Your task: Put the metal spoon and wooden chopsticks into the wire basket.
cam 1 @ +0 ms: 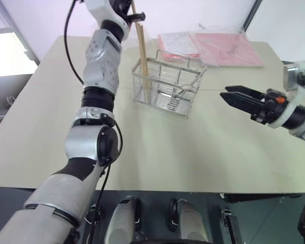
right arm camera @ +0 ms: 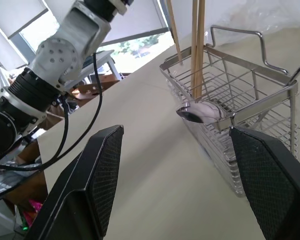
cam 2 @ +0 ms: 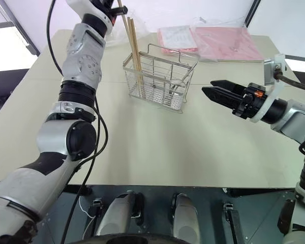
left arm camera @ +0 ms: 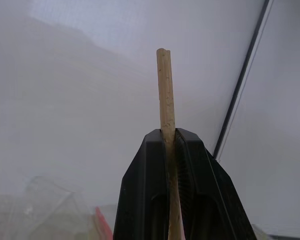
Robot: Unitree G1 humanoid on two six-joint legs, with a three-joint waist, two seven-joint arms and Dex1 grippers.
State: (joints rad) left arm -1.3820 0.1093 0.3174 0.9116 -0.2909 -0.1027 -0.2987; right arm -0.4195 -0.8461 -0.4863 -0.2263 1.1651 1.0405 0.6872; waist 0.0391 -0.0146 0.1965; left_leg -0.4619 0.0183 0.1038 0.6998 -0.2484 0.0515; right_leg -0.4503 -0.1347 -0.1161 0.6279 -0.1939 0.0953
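Waiting at the frame's right, the right gripper is gaping empty; mid-frame, the wire basket is holding the metal spoon and wooden chopsticks — one seemingly pinched by the left gripper, upper left, for lowering in.

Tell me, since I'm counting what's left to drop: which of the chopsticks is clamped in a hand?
The chopstick leaning left, apart from the others: the left hand is shut on its top. The two chopsticks beside it stand free in the wire basket.
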